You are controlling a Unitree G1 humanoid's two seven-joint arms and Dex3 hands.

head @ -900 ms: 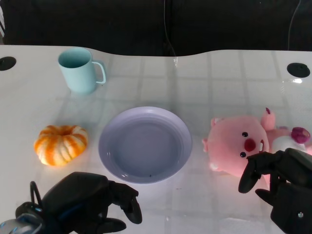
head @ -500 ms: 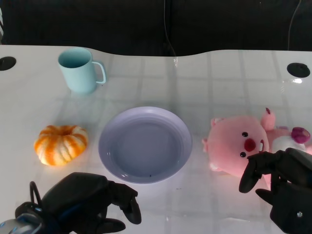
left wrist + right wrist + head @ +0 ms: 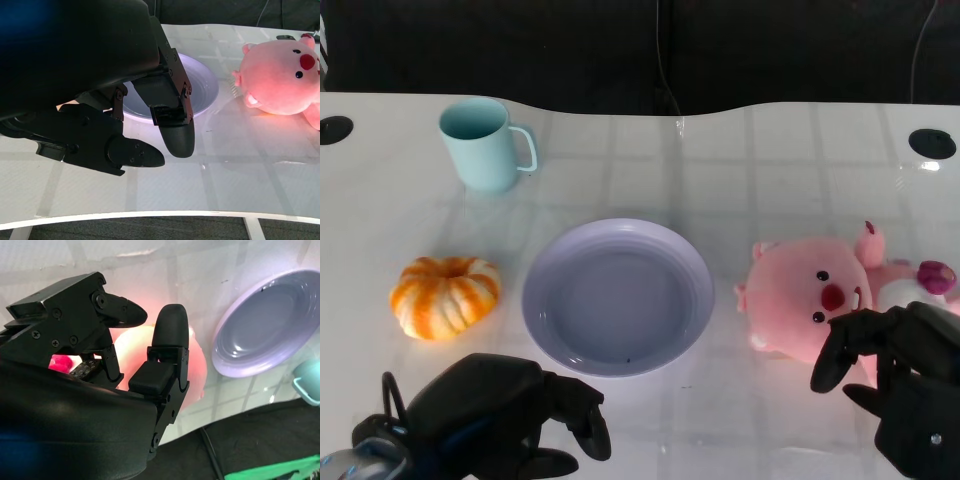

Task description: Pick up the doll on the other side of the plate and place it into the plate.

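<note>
Nothing much differs from the earlier head pictures that I can make out: the doll (image 3: 815, 297), the plate (image 3: 618, 297) and both of my hands sit where they did a moment ago.

My right hand (image 3: 900, 385) hovers at the near right of the table, its fingers (image 3: 837, 347) apart and holding nothing, with the tips over the doll's near edge; I cannot tell whether they touch it. From the right wrist the pink body (image 3: 150, 365) glows just beyond those fingers (image 3: 170, 332). The doll lies on its back, just right of the plate and apart from its rim.

My left hand (image 3: 495, 415) hangs near the table's front edge, below the plate, fingers (image 3: 172, 127) parted and empty.

On the white glossy table (image 3: 720, 170) I also see a pale blue mug (image 3: 483, 143) far left and a small orange pumpkin (image 3: 444, 296) left of the plate. Behind the table the room is dark.
</note>
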